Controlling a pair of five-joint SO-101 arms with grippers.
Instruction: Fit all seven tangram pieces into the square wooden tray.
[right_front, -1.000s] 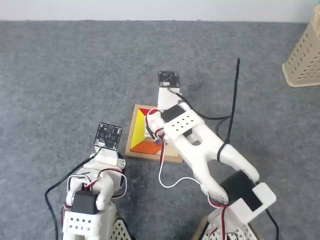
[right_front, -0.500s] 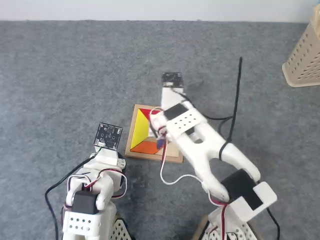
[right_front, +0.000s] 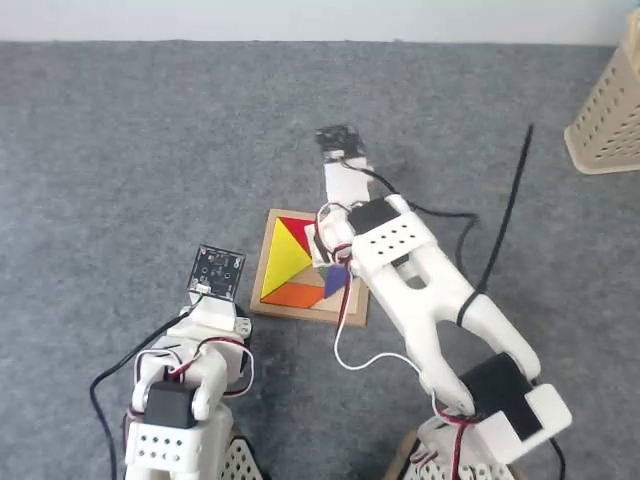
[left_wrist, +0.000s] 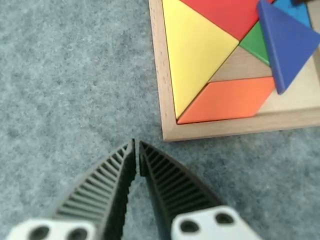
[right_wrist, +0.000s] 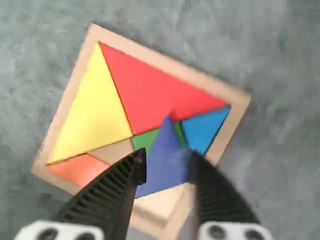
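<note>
Just changed: Over the last second the right arm has shifted slightly over the square wooden tray toward the right of the high frame. The tray was partly hidden under the arm and still is, with its left side open to view.
Right gripper: Poised over the tray's right half with its fingers set narrow on either side of the dark blue triangle. From here it looks to be pinching the piece, though the blur leaves that short of certain.
Dark blue triangle: Sits askew rather than flat, and overlaps the green piece and a patch of bare wood.
Left gripper: No move in that second. Its fingers are drawn together on nothing, over the grey tabletop, just short of the tray's lower-left corner in the high frame.
In the tray: The yellow triangle fills the left side and the red triangle runs along the upper edge. The orange parallelogram lies along the lower edge. The green piece and the light blue triangle sit toward the right.
Still bare: Wood shows between the yellow and orange pieces and in the lower-right corner.
What it means: Five pieces look seated and a sixth is being set, so the fit is close but not finished.
</note>
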